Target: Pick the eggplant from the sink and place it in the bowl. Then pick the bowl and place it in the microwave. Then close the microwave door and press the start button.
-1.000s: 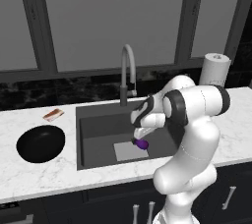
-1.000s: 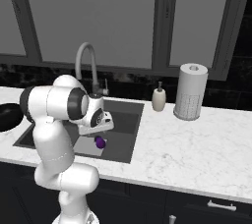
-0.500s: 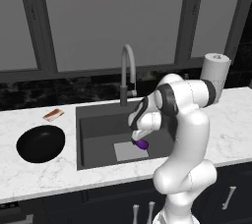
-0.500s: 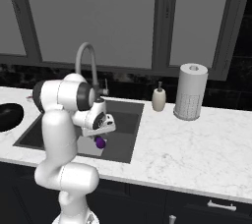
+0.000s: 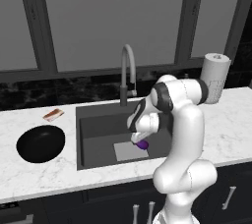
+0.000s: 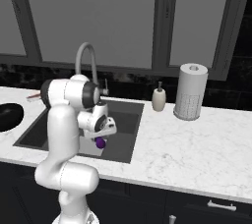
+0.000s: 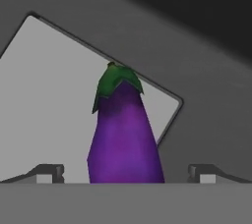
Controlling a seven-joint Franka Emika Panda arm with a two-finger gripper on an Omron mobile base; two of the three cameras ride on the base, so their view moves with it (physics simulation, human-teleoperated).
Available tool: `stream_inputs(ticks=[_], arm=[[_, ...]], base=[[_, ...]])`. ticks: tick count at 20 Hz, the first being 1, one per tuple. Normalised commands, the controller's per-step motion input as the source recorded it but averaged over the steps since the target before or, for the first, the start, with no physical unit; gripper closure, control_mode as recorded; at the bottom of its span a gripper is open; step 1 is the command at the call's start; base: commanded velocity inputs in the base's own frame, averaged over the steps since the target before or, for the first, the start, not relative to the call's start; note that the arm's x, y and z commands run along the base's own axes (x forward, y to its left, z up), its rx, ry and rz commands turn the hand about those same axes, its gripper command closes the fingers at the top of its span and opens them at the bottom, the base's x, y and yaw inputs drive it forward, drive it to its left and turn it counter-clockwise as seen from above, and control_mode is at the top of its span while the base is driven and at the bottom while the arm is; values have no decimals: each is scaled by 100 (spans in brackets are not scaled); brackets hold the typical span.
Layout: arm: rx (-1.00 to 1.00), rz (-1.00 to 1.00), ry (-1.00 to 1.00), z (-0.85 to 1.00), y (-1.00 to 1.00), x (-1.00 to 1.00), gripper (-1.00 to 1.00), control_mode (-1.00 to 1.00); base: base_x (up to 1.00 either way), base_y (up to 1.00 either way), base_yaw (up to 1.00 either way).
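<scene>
Picking step: gripper [image 7: 126,173] is hanging down inside the sink [image 5: 93,129], jaws spread wide, nothing pinched yet. Eggplant [image 7: 125,134] is lying between the fingertips [image 7: 49,173], over the pale floor square [image 7: 44,105]. Likely next: dropping slightly, squeezing shut. Eggplant is looking glossy purple, tapered, green cap pointing away from the tool.

No readable text, label or number appears anywhere.

The white marble counter [image 5: 59,179] carries the black bowl [image 5: 40,143], a small tan-and-red item [image 5: 53,115], a paper-towel roll [image 6: 189,98] and a soap dispenser [image 6: 158,99].
</scene>
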Motion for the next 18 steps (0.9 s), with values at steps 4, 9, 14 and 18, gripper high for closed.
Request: stream_inputs(ticks=[4, 9, 14, 18], arm=[[0, 0, 0, -37, 0, 0, -100, -100], [0, 0, 0, -36, 0, 6, -100, -100], [0, 0, 0, -27, 0, 2, 100, -100], [0, 1, -2, 4, 0, -9, 100, -100]], base=[[0, 0, 0], [0, 0, 0], [0, 0, 0], [0, 0, 0]])
